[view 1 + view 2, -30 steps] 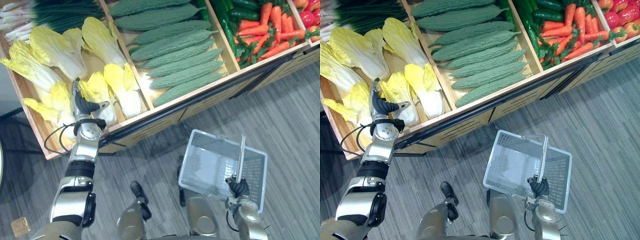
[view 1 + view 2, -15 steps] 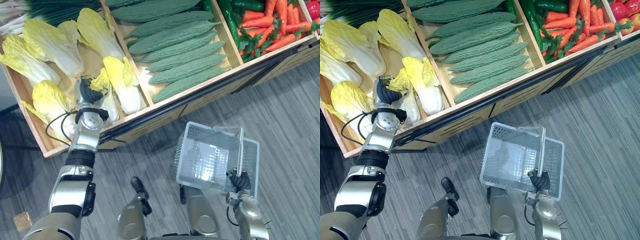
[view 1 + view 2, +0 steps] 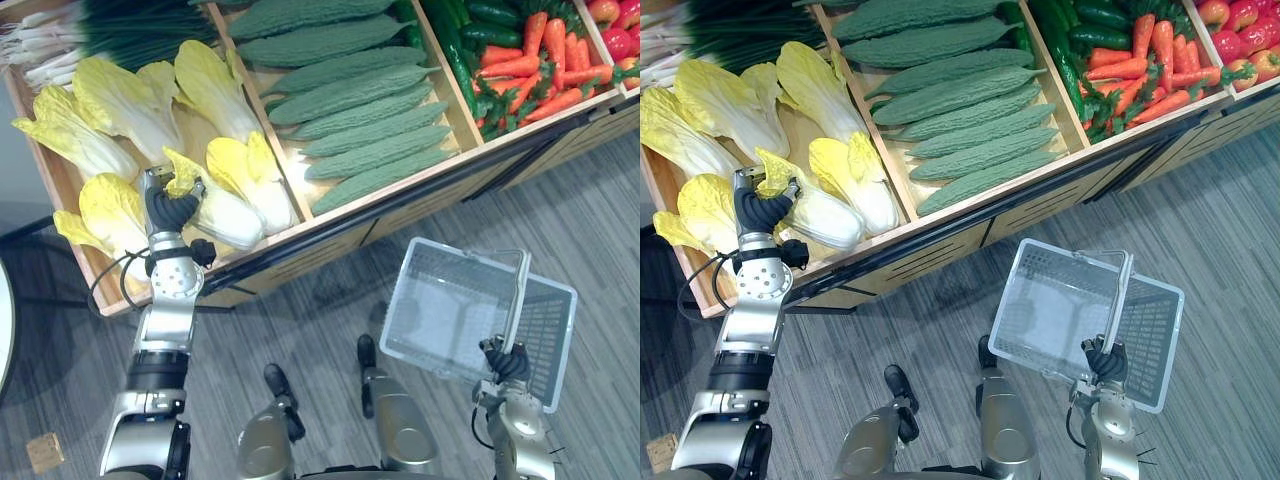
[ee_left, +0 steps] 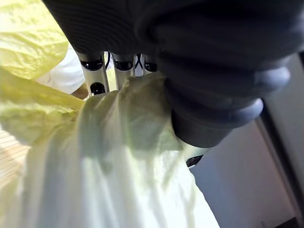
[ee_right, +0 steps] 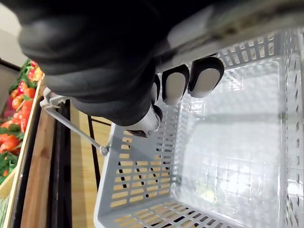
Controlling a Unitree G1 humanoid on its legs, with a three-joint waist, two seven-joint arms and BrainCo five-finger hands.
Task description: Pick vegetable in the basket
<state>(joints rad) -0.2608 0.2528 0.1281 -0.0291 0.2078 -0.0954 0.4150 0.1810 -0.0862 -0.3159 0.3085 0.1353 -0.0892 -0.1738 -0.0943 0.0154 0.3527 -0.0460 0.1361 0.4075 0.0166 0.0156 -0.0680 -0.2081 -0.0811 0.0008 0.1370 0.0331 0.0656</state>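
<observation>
Cabbage [image 3: 225,212] has swung round, leafy end clasped in left robot hand [image 3: 168,210].
White base points lower right; fingertips hidden by leaves. Right robot hand [image 3: 505,362] grips basket [image 3: 455,300] handle.

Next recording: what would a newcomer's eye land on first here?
The left hand, curled round a pale yellow cabbage in the left bin of the stand. At lower right, the right hand holds an empty grey basket by its handle. Rows of green bitter gourds and orange carrots fill the bins alongside.
</observation>
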